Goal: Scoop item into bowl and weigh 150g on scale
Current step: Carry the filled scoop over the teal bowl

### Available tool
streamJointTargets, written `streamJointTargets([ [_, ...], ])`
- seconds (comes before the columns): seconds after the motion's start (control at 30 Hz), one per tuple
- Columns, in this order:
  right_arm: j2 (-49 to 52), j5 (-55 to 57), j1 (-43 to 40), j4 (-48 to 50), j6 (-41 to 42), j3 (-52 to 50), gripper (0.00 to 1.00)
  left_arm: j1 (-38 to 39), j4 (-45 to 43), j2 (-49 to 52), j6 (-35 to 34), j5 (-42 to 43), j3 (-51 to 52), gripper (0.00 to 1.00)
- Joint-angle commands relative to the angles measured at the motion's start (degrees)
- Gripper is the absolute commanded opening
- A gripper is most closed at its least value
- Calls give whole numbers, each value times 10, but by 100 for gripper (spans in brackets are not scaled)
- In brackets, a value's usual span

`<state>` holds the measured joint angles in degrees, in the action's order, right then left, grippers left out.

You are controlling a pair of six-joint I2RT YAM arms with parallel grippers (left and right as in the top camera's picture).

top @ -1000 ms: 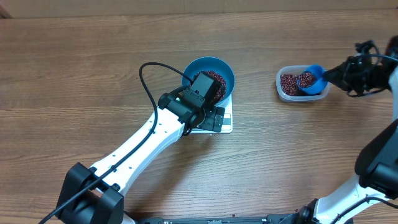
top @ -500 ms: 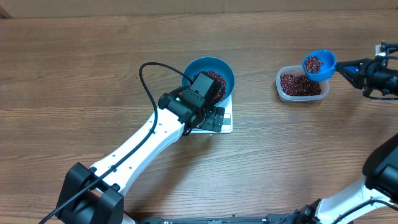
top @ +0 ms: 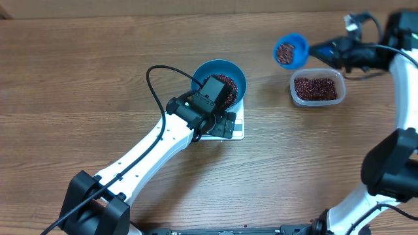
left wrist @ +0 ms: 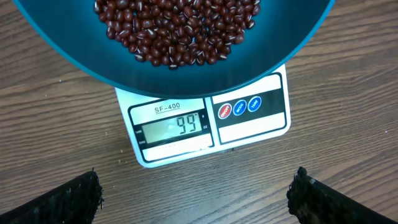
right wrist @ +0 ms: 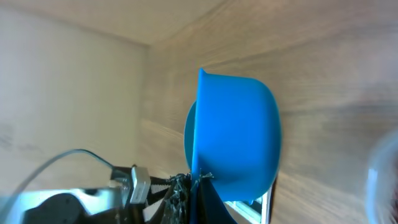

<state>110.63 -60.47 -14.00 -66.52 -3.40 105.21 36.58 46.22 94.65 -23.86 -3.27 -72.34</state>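
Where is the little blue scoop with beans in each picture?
Overhead: the scoop is upper right, up-left of the clear tub.
Left wrist: not in it.
Right wrist: the scoop fills the middle, underside facing us.
Shared landmark: the wooden table, in all three.

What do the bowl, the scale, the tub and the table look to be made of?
Bowl: probably plastic, with an even bright blue colour and a smooth, slightly glossy wall.
Scale: white casing that looks like smooth plastic, with a grey display window and printed round buttons.
Tub: clear plastic, with a see-through rim.
Table: matt brown wood grain, but solid wood or laminate cannot be told.
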Motion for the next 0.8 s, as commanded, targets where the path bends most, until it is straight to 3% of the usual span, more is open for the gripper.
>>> streamJointTargets([
  [0.0, -19, 92, 75, 3, 6, 68, 4, 2, -2, 6, 5, 1, 2, 100],
  [0.23, -19, 288, 213, 24, -13, 97, 4, 2, -2, 6, 5, 1, 2, 100],
  [0.77, -19, 485, 366, 17, -106, 97, 4, 2, -2, 6, 5, 1, 2, 99],
])
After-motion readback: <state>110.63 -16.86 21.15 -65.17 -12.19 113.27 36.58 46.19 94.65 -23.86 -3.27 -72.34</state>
